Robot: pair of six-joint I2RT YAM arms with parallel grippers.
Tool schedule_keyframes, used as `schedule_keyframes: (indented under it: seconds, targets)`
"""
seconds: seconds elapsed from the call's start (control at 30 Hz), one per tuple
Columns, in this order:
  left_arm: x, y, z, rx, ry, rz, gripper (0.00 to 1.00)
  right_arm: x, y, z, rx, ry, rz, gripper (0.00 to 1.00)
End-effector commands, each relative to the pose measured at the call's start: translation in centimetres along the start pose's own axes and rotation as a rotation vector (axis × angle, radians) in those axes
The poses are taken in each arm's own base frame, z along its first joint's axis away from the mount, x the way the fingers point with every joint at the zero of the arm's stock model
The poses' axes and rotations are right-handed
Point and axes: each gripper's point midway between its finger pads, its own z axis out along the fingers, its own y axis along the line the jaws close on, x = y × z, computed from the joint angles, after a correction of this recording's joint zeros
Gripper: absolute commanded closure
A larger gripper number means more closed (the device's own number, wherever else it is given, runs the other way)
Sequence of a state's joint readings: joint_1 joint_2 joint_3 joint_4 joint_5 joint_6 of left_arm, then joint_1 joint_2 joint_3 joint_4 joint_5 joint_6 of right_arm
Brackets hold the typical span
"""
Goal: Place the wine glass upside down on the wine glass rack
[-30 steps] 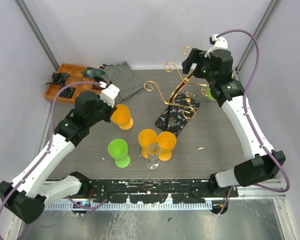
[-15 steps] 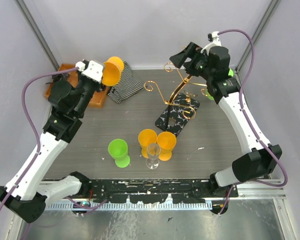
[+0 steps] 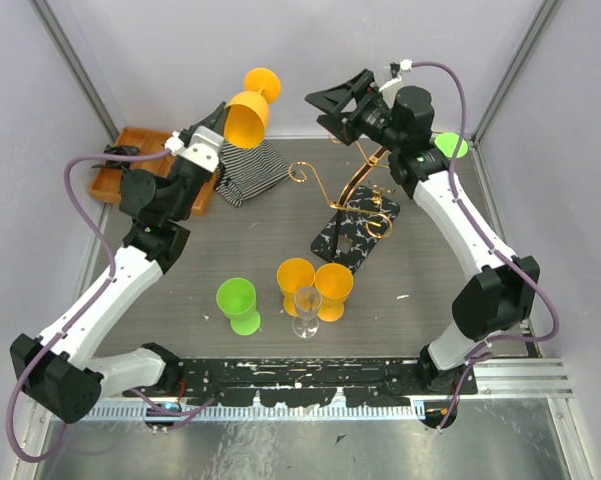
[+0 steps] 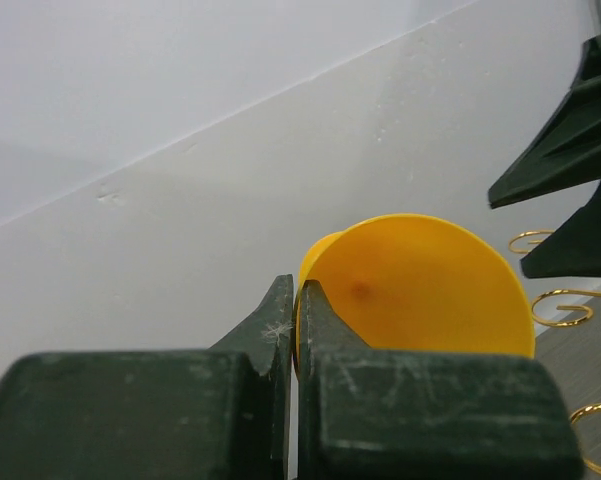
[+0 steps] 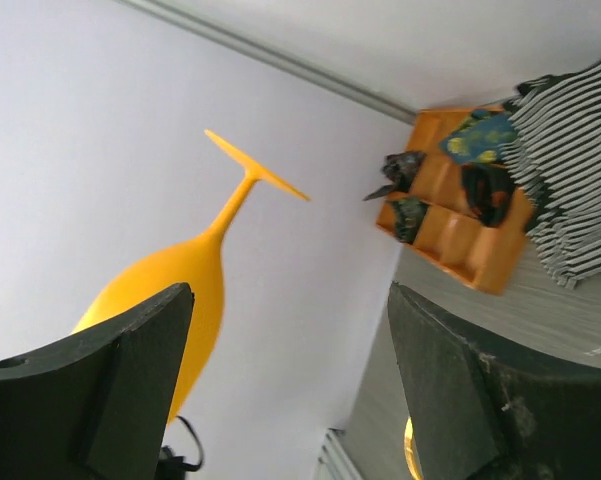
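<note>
My left gripper (image 3: pixel 222 126) is shut on the rim of an orange plastic wine glass (image 3: pixel 246 116). It holds the glass high near the back wall, tipped on its side, foot towards the wall. The left wrist view shows the rim pinched between the jaws (image 4: pixel 295 300) and the orange bowl (image 4: pixel 420 295). My right gripper (image 3: pixel 332 108) is open and empty, raised just right of the glass. The glass (image 5: pixel 195 270) shows beside its left finger (image 5: pixel 100 390) in the right wrist view. The wine glass rack (image 3: pixel 355 180), gold wire on a black speckled base (image 3: pixel 352 235), stands below the right gripper.
On the table stand a green glass (image 3: pixel 237 303), two orange glasses (image 3: pixel 296 280) and a clear glass (image 3: pixel 307 310). An orange tray (image 3: pixel 130 172) and a striped cloth (image 3: pixel 248 165) lie at the back left. A green object (image 3: pixel 446 145) sits behind the right arm.
My left arm lifted the orange glass higher up towards the back wall and turned its foot towards the wall. My right gripper swung left and up towards it.
</note>
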State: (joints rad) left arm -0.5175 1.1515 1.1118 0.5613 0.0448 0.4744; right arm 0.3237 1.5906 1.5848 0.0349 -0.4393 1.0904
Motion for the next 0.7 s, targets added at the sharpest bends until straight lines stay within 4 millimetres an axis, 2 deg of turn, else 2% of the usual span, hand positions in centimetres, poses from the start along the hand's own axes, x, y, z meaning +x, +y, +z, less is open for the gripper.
schedule_keyframes:
  seconds: [0.0,0.13,0.3,0.67]
  targets:
    - [-3.5,-0.1,0.8,-0.003,-0.19,0.003,0.99,-0.8,7.9,-0.1,-0.243,-0.002,0.023,0.16]
    - [-3.6,-1.4,1.3,0.025,-0.226,-0.01,1.0,-0.4,9.5,1.0,-0.321,0.035,0.074,0.17]
    - [-3.4,-2.5,1.7,0.049,-0.24,-0.02,1.0,-0.1,10.5,1.9,-0.376,0.052,0.096,0.18]
    - [-2.5,-3.1,1.8,0.048,-0.234,0.022,1.0,0.7,9.6,3.8,-0.397,0.083,0.164,0.31]
